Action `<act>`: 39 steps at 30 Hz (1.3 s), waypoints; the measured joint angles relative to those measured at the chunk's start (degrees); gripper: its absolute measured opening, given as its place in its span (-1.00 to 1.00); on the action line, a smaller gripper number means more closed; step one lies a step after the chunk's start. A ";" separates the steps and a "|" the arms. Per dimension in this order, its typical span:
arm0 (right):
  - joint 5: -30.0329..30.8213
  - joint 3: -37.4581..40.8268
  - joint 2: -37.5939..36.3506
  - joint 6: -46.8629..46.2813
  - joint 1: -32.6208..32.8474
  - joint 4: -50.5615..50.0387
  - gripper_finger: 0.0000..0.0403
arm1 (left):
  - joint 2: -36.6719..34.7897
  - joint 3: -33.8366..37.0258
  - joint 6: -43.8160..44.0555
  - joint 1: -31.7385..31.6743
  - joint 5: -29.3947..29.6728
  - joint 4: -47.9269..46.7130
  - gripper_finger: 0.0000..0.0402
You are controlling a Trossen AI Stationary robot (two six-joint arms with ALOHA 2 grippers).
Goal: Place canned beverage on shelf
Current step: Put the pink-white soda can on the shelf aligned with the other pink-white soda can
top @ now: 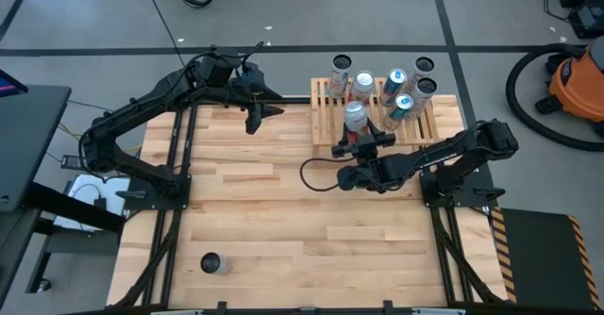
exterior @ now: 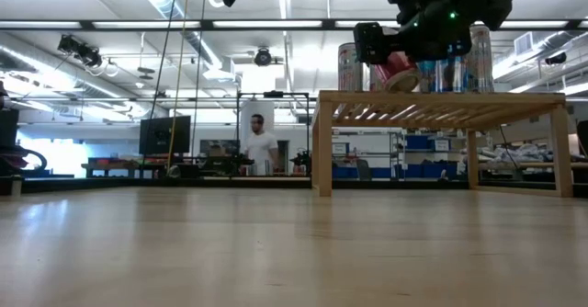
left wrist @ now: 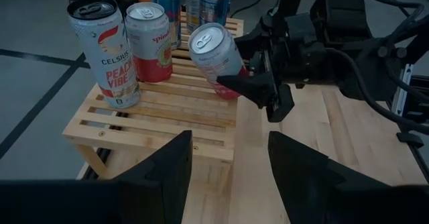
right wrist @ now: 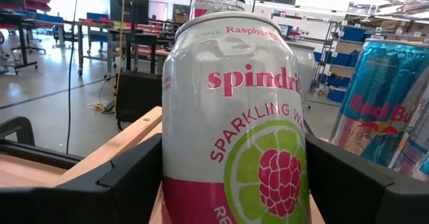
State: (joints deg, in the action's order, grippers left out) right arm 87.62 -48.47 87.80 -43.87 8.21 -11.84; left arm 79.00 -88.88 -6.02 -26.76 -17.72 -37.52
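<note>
Carefully now: my right tool [top: 357, 140] grips the tilted raspberry can [top: 355, 116] at the shelf's [top: 326, 117] 7 o'clock edge; I'd upright it before letting go. Left tool [top: 253, 117], half open, waits.

A person [exterior: 260, 142] stands beyond the wooden table [top: 283, 221].

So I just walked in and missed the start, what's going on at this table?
The right gripper has a white-and-pink Spindrift can between its fingers at the front edge of the slatted wooden shelf, and the can is tilted. Several other cans already stand upright on the shelf. The left gripper hangs half open above the table, apart from the shelf.
</note>
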 joint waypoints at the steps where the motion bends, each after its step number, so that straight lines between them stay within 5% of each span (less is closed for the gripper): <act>1: -0.04 0.00 0.01 0.00 0.00 0.01 0.64 | 0.00 0.00 -0.02 0.02 0.00 0.00 -0.02; 26: -5.08 0.02 0.03 -0.85 -1.75 0.53 0.45 | 0.00 0.00 0.87 0.02 0.00 -0.02 -0.02; 39: -4.63 0.26 0.18 13.24 -0.39 9.34 0.45 | 0.00 0.00 0.92 0.01 0.02 0.04 -0.02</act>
State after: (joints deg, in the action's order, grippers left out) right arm 82.99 -48.21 87.99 -30.62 7.82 -2.49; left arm 79.00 -88.88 -5.10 -26.75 -17.69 -37.47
